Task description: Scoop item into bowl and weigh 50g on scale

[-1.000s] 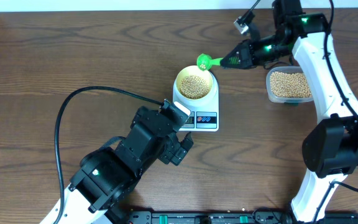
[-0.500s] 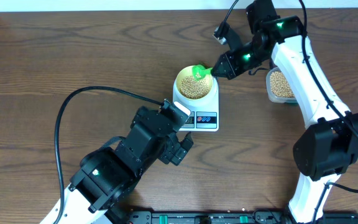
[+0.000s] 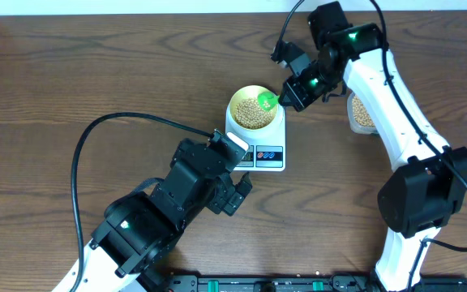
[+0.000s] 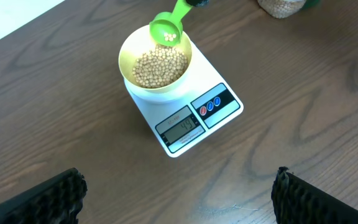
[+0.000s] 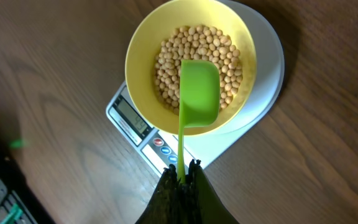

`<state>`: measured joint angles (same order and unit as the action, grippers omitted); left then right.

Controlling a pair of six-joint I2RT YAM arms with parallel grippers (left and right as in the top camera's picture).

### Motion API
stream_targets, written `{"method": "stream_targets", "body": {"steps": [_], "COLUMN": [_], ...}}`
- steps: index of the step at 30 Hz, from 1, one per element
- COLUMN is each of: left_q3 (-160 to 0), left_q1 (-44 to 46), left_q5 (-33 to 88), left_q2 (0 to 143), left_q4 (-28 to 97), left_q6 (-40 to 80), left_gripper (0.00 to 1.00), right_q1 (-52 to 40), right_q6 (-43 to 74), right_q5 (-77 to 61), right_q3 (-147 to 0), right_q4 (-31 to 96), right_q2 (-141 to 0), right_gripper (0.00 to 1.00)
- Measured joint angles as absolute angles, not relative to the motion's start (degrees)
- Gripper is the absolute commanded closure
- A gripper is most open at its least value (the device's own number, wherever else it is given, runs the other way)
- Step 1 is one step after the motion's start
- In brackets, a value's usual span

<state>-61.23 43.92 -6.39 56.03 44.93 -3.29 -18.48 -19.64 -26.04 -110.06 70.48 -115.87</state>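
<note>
Right now my right claw (image 5: 181, 173) is clenched on the thin handle of the green scoop (image 5: 199, 93), whose cup hangs over the far-right part of the bowl (image 5: 135, 56), inside its rim. The left wrist view shows a few beans (image 4: 159, 65) lying in the tilted cup above the pile in the bowl; I cannot tell whether the cup touches that pile. The bowl sits on the far part of the scale (image 4: 229, 115), its rim just within the platform's edge. The scale stands mid-desk (image 3: 71, 73), well in from the far edge. Bare wood runs between it and my left claw (image 4: 178, 190), which is released, its fingers spread toward the frame's lower corners and holding nothing. A black cable (image 3: 83, 154) loops over the left half of the desk. The tub (image 3: 362, 113) stands right of the scale, apart from it, and is mostly covered by the right arm (image 3: 387, 89). The display (image 4: 181, 129) is lit, but I cannot read its digits for sure.
</note>
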Motion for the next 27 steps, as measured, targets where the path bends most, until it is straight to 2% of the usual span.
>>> {"method": "stream_targets", "body": {"steps": [11,27], "left_q3": [-61.23,-61.23], "left_q1": [43.92,43.92], "left_q5": [-6.39,-6.39], "left_q2": [56.03,56.03], "left_q4": [44.95,44.95], "left_q6": [-3.29,-3.29], "left_gripper": [0.02,0.02], "right_q1": [-22.52,-23.4], "right_q6": [-21.23,-22.79], "right_q5": [-20.67,-17.67], "right_q3": [-110.06,-110.06], "right_q4": [70.43,70.0], "right_q2": [-115.87,-115.87], "right_gripper": [0.99,0.99]}}
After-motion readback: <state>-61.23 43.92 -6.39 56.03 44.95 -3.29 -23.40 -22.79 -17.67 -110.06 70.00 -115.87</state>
